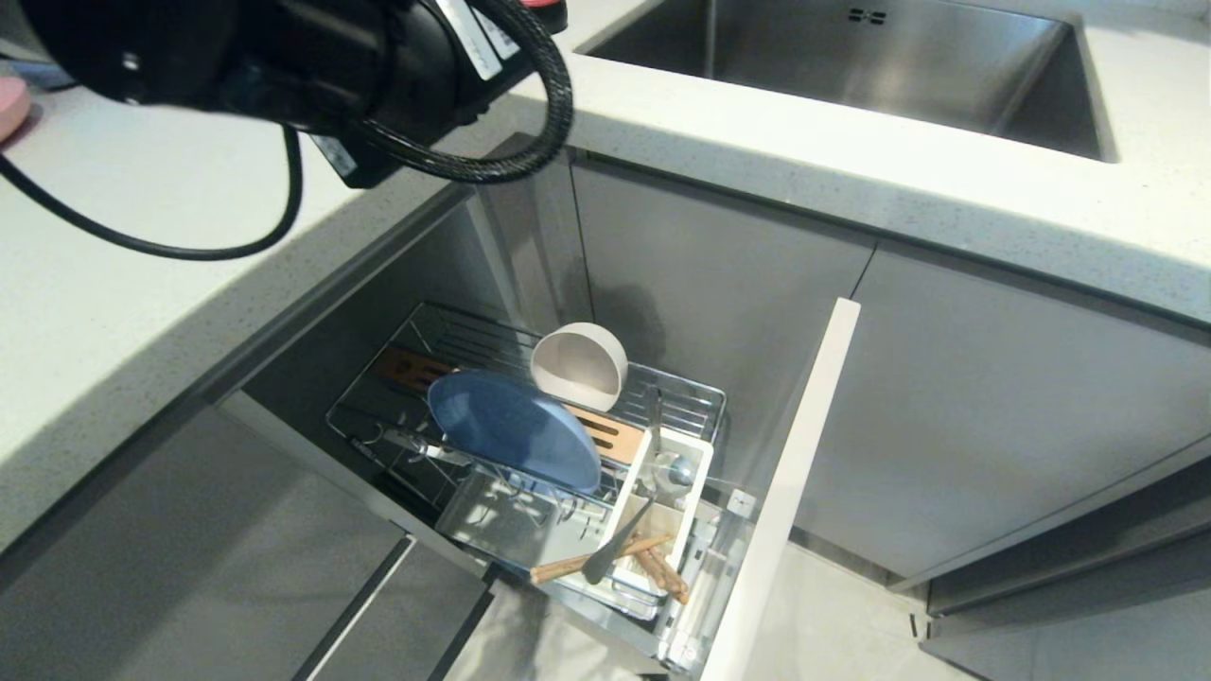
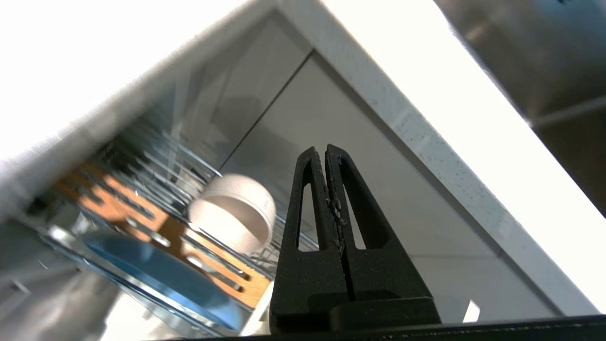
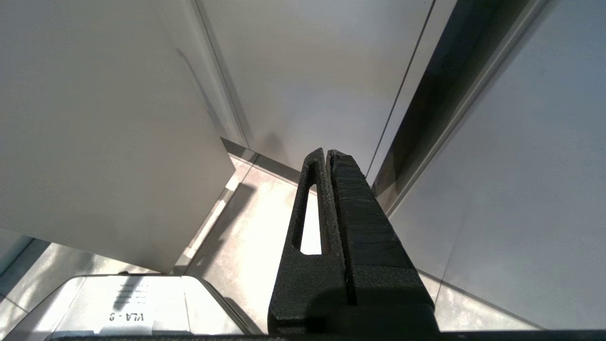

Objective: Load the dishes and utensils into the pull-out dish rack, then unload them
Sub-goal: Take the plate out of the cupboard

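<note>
The pull-out dish rack (image 1: 473,331) stands drawn out below the counter, with its pale front panel (image 1: 795,492) edge-on. In it the cream bowl (image 1: 579,367) rests on its side behind the blue plate (image 1: 516,430), which leans over the wooden strip (image 1: 615,437). The white caddy (image 1: 695,473) holds the spoon (image 1: 674,470) and the wooden chopsticks (image 1: 568,567), which poke out over its front. My left arm (image 1: 284,57) hangs high over the counter. Its gripper (image 2: 325,149) is shut and empty, pointing past the bowl (image 2: 232,215) and plate (image 2: 161,274) at the grey cabinet front. My right gripper (image 3: 325,151) is shut and empty, parked low.
The white counter edge (image 1: 757,161) overhangs the rack, with a steel sink (image 1: 851,57) set in it behind. A pink dish (image 1: 9,104) lies at the counter's far left. Grey cabinet doors (image 1: 993,407) flank the rack. The right wrist view shows floor (image 3: 251,227) and cabinet panels.
</note>
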Motion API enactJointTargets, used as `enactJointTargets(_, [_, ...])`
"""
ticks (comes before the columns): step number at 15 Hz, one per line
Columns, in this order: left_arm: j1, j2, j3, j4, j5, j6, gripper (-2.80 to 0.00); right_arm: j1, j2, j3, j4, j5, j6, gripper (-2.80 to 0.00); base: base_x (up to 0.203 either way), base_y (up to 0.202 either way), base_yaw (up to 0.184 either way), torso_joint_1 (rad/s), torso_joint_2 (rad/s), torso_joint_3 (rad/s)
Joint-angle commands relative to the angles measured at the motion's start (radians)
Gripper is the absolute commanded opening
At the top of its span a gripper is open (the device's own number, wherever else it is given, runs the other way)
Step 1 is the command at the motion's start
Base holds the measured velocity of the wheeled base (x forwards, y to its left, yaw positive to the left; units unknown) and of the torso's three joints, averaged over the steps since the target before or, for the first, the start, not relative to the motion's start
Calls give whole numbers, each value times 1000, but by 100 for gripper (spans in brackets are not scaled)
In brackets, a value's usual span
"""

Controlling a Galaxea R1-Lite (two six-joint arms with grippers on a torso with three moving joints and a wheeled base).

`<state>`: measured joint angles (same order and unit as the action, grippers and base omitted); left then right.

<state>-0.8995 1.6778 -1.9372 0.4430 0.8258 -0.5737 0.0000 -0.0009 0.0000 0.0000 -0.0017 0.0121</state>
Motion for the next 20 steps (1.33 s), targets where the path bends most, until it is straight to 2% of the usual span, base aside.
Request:
enactJointTargets(1, [52, -80, -2, 14, -72, 27, -280, 0, 1, 1, 0, 0, 0, -280, 0, 0, 0, 0, 0, 0])
enactJointTargets(3, [111, -153, -2, 105, -171, 57, -280, 0, 1, 1, 0, 0, 0, -280, 0, 0, 0, 0, 0, 0])
enactJointTargets(4, [166, -198, 0, 164, -238, 104, -280, 0, 1, 2, 0, 0, 0, -280, 0, 0, 0, 0, 0, 0])
enactJointTargets(6, [306, -297, 18, 260, -454, 235, -280, 0, 1, 1, 0, 0, 0, -280, 0, 0, 0, 0, 0, 0])
enactJointTargets(8, [461, -375, 35, 325, -667, 295, -280, 0, 1, 2, 0, 0, 0, -280, 0, 0, 0, 0, 0, 0])
enactJointTargets(11, [653, -498, 91, 351, -846, 336, -280, 0, 1, 1, 0, 0, 0, -280, 0, 0, 0, 0, 0, 0])
enactJointTargets(13, [801, -580, 148, 354, -967, 415, -280, 0, 1, 1, 0, 0, 0, -280, 0, 0, 0, 0, 0, 0])
enactJointTargets(14, [857, -630, 185, 354, -1009, 456, -280, 0, 1, 1, 0, 0, 0, -280, 0, 0, 0, 0, 0, 0])
enactJointTargets(16, [927, -718, 246, 355, -1039, 489, -280, 0, 1, 0, 0, 0, 0, -280, 0, 0, 0, 0, 0, 0])
enactJointTargets(20, [966, -901, 372, 353, -1045, 503, -280, 0, 1, 2, 0, 0, 0, -280, 0, 0, 0, 0, 0, 0])
